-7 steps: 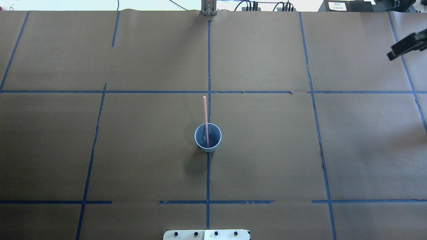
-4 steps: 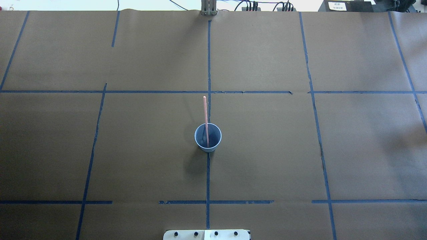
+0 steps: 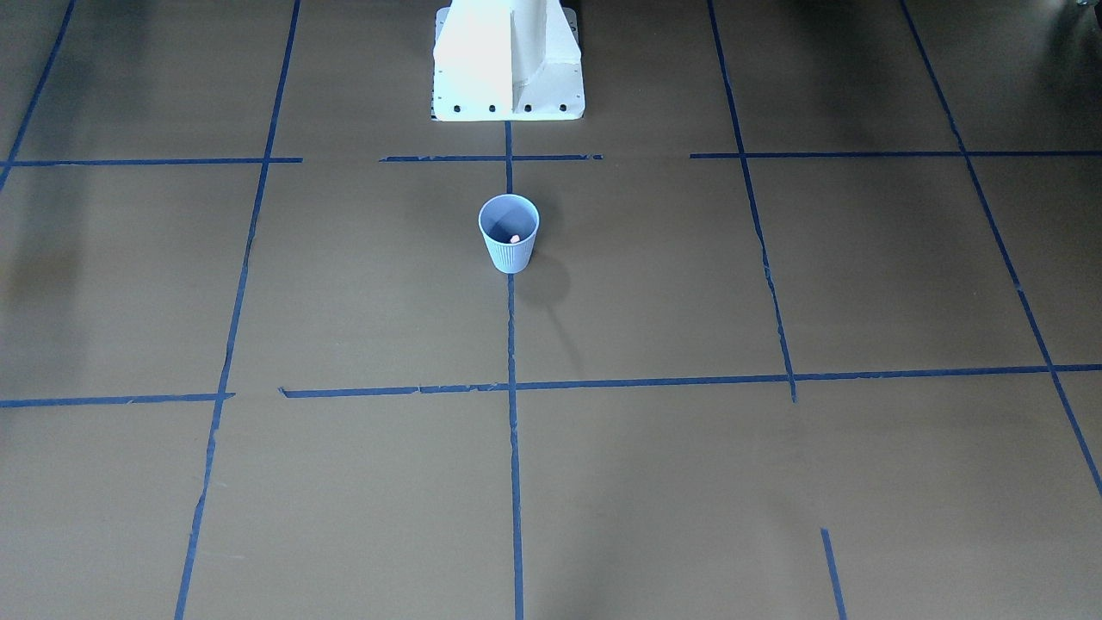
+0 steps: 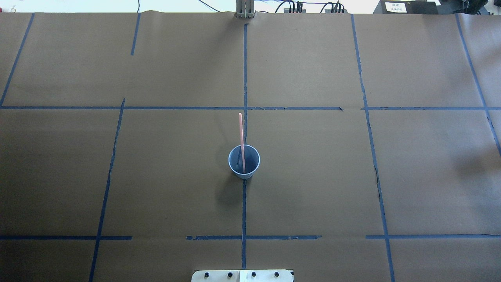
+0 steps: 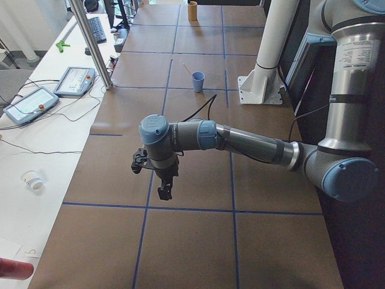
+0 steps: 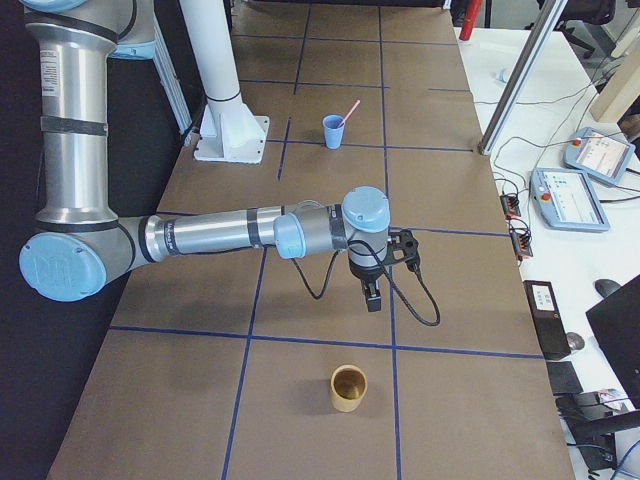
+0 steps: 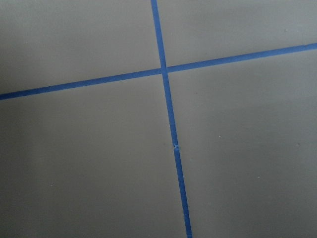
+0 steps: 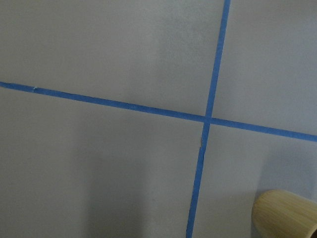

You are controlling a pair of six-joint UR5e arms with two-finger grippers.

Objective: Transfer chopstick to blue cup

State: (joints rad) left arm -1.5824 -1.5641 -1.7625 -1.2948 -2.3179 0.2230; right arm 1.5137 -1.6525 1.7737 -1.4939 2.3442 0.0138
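- The chopstick (image 4: 241,137) is standing in the blue cup (image 4: 244,161) at the middle of the desk (image 4: 313,176), leaning on its rim; the transfer is looking complete.
- The left gripper (image 5: 163,192) and right gripper (image 6: 372,298) are hovering well apart from it; whether the fingers are spread, I cannot tell.

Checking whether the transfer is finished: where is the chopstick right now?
In the overhead view the chopstick stands inside the blue cup, leaning away from the robot, near the middle of the table on the central tape line.

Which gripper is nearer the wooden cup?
Right. The right gripper hangs close to the wooden cup at its table end; the left gripper is at the opposite end, past the blue cup.
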